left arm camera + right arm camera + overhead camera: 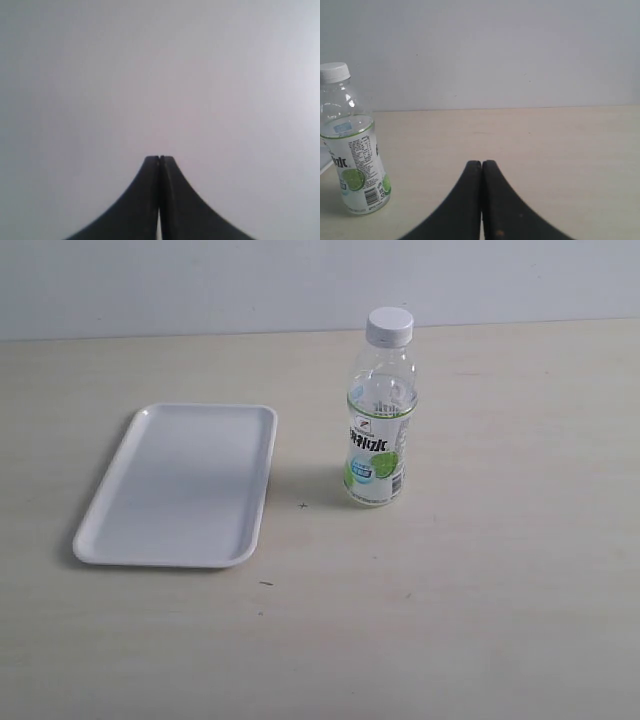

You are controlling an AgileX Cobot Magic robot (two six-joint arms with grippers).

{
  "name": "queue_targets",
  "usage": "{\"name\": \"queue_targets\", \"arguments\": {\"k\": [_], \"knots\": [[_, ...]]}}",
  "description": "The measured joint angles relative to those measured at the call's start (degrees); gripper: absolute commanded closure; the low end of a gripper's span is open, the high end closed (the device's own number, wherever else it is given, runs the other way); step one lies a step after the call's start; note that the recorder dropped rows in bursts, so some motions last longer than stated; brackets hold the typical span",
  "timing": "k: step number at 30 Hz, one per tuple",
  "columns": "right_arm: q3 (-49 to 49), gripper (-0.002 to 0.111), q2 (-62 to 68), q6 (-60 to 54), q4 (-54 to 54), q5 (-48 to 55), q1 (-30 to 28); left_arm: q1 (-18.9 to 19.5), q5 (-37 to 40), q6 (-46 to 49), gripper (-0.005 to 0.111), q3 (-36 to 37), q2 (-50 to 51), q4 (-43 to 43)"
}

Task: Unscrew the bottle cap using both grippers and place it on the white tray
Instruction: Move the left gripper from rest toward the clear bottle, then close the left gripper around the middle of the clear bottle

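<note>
White bottle cap (389, 327) sits screwed on the upright bottle (380, 430), right of the white tray (180, 485) on the table (480, 590); arms out of view, task looks unstarted | left wrist: left gripper (160, 159) closed, empty, facing blank grey, scene hidden | right wrist: right gripper (481, 162) closed, empty, bottle well apart

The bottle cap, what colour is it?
White. The bottle cap shows best in the exterior view, screwed on the bottle.
</note>
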Motion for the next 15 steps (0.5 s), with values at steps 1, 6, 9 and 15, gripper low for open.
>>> {"name": "queue_targets", "arguments": {"k": [1,6,9,15], "knots": [[0.0,0.108,0.0,0.0,0.0,0.0,0.0,0.0,-0.4,-4.0,0.107,-1.6,6.2,6.4],[0.0,0.108,0.0,0.0,0.0,0.0,0.0,0.0,-15.0,-9.6,0.107,-2.5,34.9,26.7],[0.0,0.108,0.0,0.0,0.0,0.0,0.0,-0.8,-22.5,-7.3,0.107,-2.6,44.2,28.8],[0.0,0.108,0.0,0.0,0.0,0.0,0.0,-5.9,-26.8,7.2,0.091,-3.3,58.3,29.3]]}}
